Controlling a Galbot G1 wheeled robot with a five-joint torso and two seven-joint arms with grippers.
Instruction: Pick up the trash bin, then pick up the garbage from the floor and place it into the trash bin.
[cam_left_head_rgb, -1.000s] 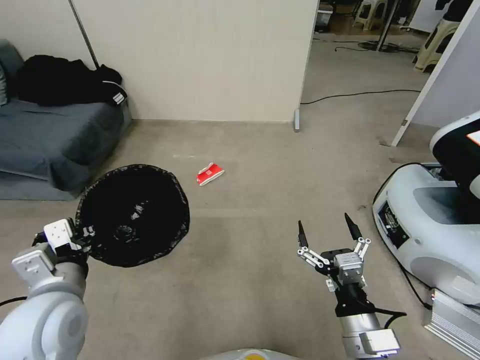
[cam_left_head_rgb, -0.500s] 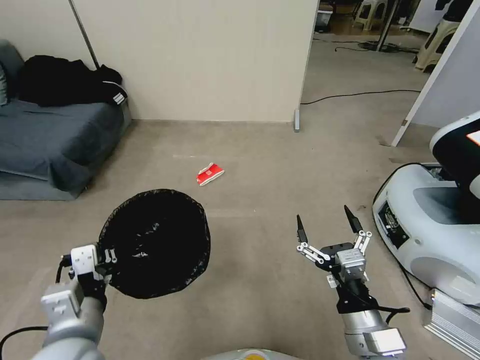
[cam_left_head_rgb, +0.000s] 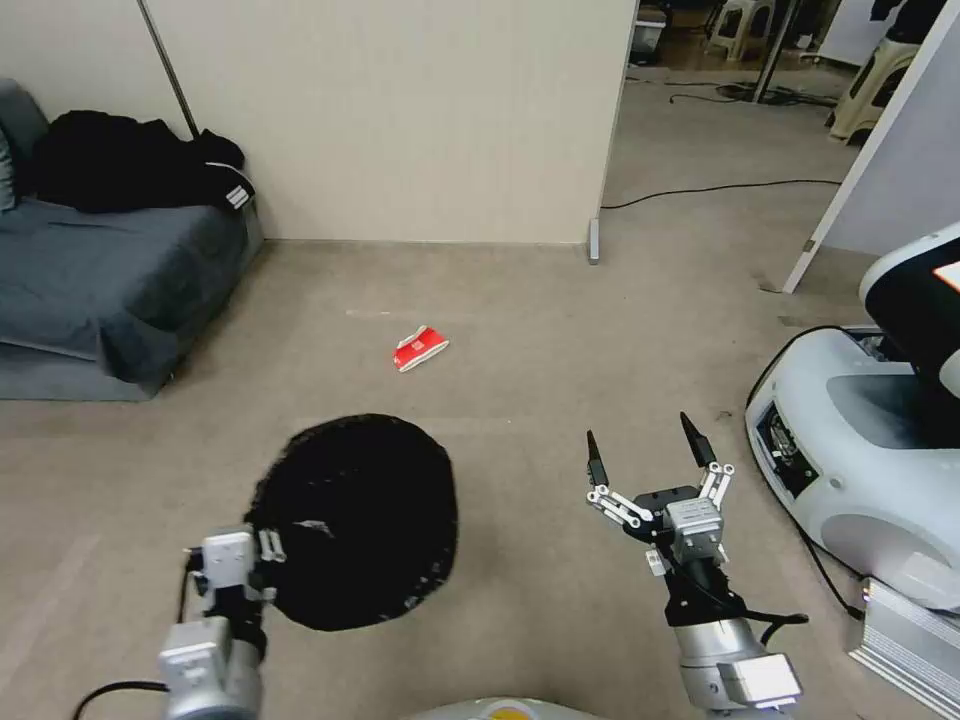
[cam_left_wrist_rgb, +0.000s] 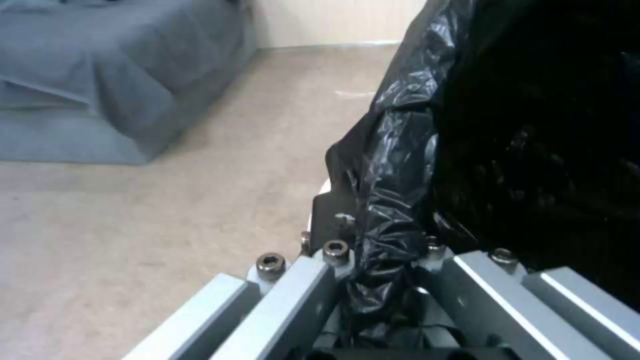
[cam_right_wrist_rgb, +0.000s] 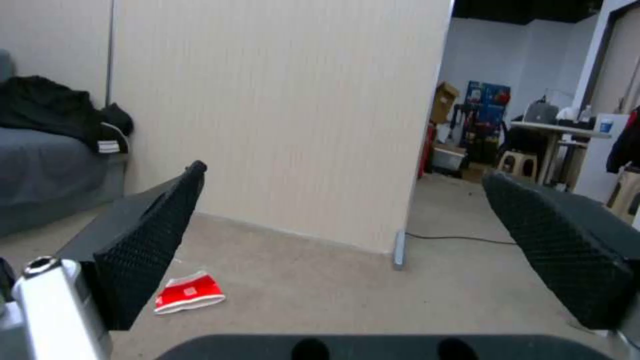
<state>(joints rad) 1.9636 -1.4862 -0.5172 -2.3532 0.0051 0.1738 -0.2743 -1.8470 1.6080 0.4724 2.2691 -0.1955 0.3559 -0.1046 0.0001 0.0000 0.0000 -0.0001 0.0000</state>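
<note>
bin (cam_left_head_rgb: 352, 520) liner: thin black plastic film, crinkled, glossy in creases. left gripper (cam_left_wrist_rgb: 383, 280): brushed grey metal bars, dark socket screws. right gripper (cam_right_wrist_rgb: 347, 250) pads (cam_right_wrist_rgb: 143, 250): black, matt, diamond-textured. carton (cam_left_head_rgb: 420, 348): red-and-white printed paper, creased. floor (cam_left_head_rgb: 560, 350): beige carpet, matt. sofa (cam_left_head_rgb: 90, 270): grey-blue cloth
</note>
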